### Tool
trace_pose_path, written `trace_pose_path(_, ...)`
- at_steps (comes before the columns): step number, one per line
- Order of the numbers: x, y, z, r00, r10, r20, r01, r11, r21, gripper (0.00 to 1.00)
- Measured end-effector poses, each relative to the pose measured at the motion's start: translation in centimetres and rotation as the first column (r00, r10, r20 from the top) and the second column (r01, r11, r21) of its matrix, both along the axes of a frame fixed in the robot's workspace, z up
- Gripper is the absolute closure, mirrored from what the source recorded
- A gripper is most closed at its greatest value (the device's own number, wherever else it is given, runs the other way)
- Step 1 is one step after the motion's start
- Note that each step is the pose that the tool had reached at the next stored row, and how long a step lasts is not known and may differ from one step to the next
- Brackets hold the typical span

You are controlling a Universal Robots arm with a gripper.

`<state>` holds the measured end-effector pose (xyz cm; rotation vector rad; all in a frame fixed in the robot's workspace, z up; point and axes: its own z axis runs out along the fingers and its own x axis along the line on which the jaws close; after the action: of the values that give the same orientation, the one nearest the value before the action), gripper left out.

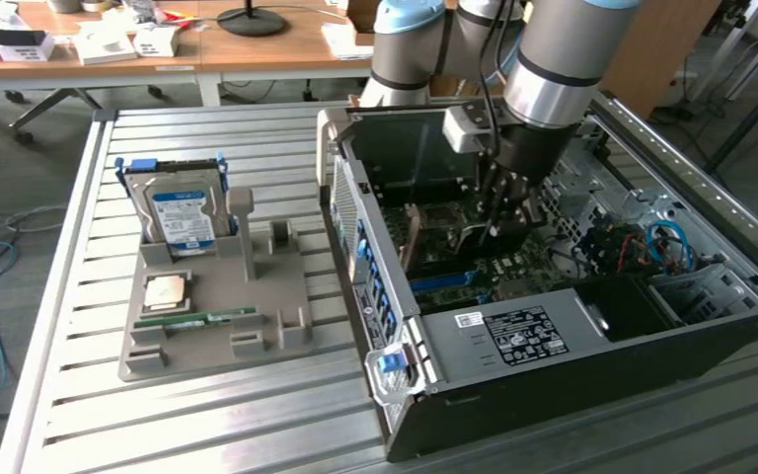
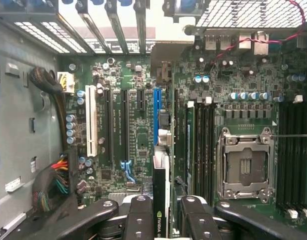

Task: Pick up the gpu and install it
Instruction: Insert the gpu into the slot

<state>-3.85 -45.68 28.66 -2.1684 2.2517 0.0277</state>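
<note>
Wooden desks [image 1: 261,49] strewn with boxes and papers line the back of a workshop, where a slatted metal table [image 1: 221,415] carries an open computer case [image 1: 590,385] lying on its side. A Universal Robots arm [image 1: 564,59] reaches down into the case from above. On the wrist view, the gripper [image 2: 161,201] is clamped on the gpu [image 2: 161,180], its black fingers [image 2: 138,217] pressing both flat faces of the card. The card shows edge-on as a dark strip with a small green logo, standing in line with the blue expansion slot [image 2: 156,107] on the green motherboard [image 2: 138,135]. Whether its edge already sits in that slot cannot be made out. An empty processor socket [image 2: 243,160] lies beside the memory slots, on the other side of the card from the white and black expansion slots. To the exterior view's left of the case, a grey fixture tray [image 1: 273,336] holds an upright hard drive [image 1: 182,217] with a blue-white label, a square processor chip [image 1: 169,291] and a narrow green memory stick [image 1: 194,318] standing on its long edge.
</note>
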Motion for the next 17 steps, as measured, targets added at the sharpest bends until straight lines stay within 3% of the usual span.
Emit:
trace_pose_path(7, -0.29, -0.53, -0.01, 1.0000, 0.000, 0.0000, 0.000, 1.0000, 0.0001, 0.74)
trace_pose_path(17, -0.88, -0.54, -0.23, 1.0000, 0.000, 0.0000, 0.000, 1.0000, 0.0000, 0.74)
